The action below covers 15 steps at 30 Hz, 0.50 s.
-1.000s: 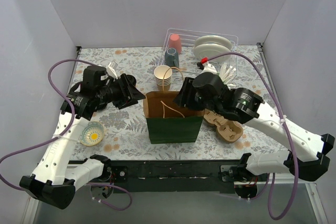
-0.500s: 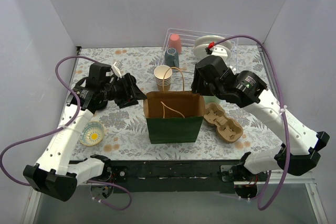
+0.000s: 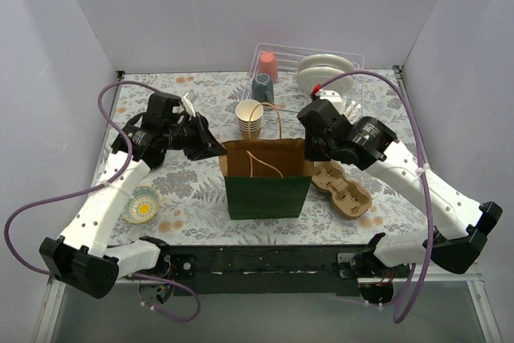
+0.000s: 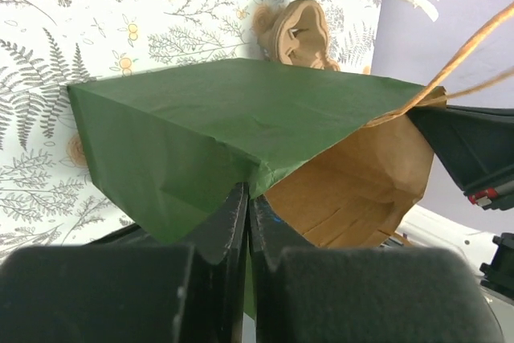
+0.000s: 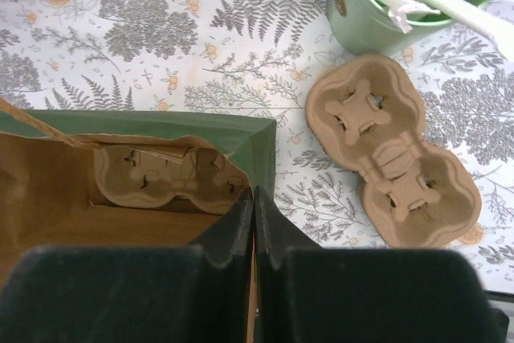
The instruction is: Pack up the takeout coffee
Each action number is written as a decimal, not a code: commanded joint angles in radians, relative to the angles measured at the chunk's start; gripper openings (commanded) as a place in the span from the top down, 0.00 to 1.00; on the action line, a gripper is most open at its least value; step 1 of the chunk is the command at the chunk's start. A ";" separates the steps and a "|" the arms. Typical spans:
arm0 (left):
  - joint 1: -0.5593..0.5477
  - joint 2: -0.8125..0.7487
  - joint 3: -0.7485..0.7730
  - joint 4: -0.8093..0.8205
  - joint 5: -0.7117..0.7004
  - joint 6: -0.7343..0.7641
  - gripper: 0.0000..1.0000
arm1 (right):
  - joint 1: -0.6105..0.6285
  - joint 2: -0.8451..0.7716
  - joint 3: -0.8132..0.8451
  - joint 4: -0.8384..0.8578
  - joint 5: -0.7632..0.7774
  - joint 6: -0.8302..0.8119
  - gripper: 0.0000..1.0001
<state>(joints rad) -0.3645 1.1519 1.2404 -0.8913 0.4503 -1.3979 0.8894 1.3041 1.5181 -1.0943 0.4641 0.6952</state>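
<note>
The takeout coffee is out of view in every frame. A green paper bag [image 3: 267,186] with a brown inside stands open at the table's middle. My left gripper [image 3: 218,149] is shut on its left rim; the left wrist view shows the jaws [image 4: 248,190] pinching the green wall [image 4: 201,126]. My right gripper [image 3: 312,150] is shut on the right rim, its jaws [image 5: 254,192] closed over the bag's edge [image 5: 161,126]. A brown pulp cup carrier [image 5: 161,174] lies on the bag's floor.
A second pulp carrier [image 3: 344,189] lies right of the bag. Behind the bag stands a stack of lidless paper cups [image 3: 250,118], then a clear dish rack [image 3: 309,70] with plates and cups. A green pot [image 5: 369,14] sits by the carrier. A small bowl [image 3: 141,204] lies front left.
Both grippers have come in to the bag's rims and shut on them. The right arm swung back and down onto the right rim.
</note>
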 commanded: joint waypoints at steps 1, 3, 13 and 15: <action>-0.005 0.048 0.202 -0.089 -0.062 0.011 1.00 | -0.007 0.004 0.121 0.027 -0.008 -0.010 0.98; -0.005 0.077 0.258 -0.214 -0.103 0.022 1.00 | -0.006 0.021 0.155 0.005 -0.040 0.030 0.99; -0.005 0.023 0.152 -0.270 -0.163 0.010 0.68 | -0.006 -0.019 -0.024 0.142 -0.190 0.113 0.94; -0.005 0.058 0.201 -0.278 -0.163 0.037 0.57 | -0.006 -0.008 0.002 0.133 -0.180 0.106 0.87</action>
<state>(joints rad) -0.3695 1.1862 1.3617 -1.1332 0.3161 -1.3960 0.8856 1.2842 1.4651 -1.0054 0.3065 0.7925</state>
